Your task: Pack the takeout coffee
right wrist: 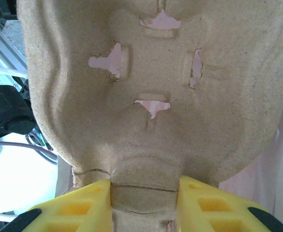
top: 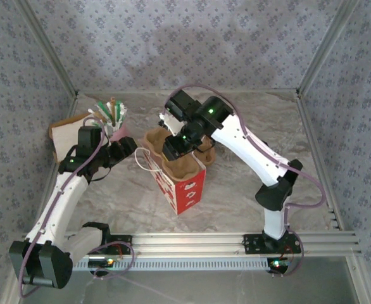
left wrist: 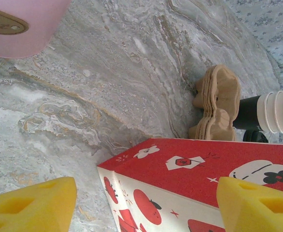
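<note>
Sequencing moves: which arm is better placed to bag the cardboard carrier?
Right: the right end effector grips the carrier over the red bag; the left end effector is open, empty, beside it.

Soft overhead light leaves only faint shadows on the table point(top: 255, 120), yet my left fingertips point(left wrist: 30, 208) blur up close and white glare burns out beside the cardboard carrier point(right wrist: 156, 72).

Bench point(left wrist: 107, 87): marble-look, smooth, slight sheen. Red bag point(left wrist: 204, 164): paper, matt, fine speckle in the print. Carrier stack point(left wrist: 218, 104) beyond bag: moulded pulp, matt, fibrous. Carrier point(right wrist: 146, 96) over bag: same pulp, rough, ragged edges at slots. Right gripper point(right wrist: 144, 205) pads point(right wrist: 78, 210): yellow, matt, plastic-looking. Rail point(top: 236, 240) near side of bag: bare metal, ribbed. Walls point(top: 173, 44): cloth-like, patterned, matt.
</note>
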Motion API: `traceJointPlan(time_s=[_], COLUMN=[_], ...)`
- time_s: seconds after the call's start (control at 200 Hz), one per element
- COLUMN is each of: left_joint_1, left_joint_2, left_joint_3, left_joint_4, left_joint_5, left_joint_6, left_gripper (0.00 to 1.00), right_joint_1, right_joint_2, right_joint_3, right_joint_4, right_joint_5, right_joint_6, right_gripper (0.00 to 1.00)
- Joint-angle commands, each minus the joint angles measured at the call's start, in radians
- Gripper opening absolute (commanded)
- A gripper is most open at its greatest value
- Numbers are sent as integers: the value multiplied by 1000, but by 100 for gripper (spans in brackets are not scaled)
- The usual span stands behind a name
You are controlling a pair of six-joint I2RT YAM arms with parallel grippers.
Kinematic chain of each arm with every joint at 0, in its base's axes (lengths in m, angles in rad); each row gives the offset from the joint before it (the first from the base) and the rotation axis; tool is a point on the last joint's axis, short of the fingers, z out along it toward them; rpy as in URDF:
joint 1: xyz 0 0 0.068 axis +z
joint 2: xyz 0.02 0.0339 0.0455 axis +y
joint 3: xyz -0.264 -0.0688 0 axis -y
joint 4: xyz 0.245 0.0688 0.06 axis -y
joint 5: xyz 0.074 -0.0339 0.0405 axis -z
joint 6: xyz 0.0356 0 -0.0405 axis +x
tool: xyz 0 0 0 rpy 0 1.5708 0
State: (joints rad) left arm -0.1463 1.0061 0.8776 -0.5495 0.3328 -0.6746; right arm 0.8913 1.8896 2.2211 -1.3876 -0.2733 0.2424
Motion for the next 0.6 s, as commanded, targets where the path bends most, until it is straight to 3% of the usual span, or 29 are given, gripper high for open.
traceJointPlan(time_s=[0.0,0.595], left_joint_1=[-6,-6], left_joint_2=[-14,-4], left_joint_3=[4,4], left_joint_4=[-1,9], left_joint_5=[-6,-1], left_joint_6=[4,9], left_gripper=[76,76], right_joint_1=[0,-11], right_joint_2=[23,83], right_joint_3=[55,204], right_joint_4=[-61,-121], right_joint_5=[6,83], right_joint_6=[-5,19], right_gripper=[36,36])
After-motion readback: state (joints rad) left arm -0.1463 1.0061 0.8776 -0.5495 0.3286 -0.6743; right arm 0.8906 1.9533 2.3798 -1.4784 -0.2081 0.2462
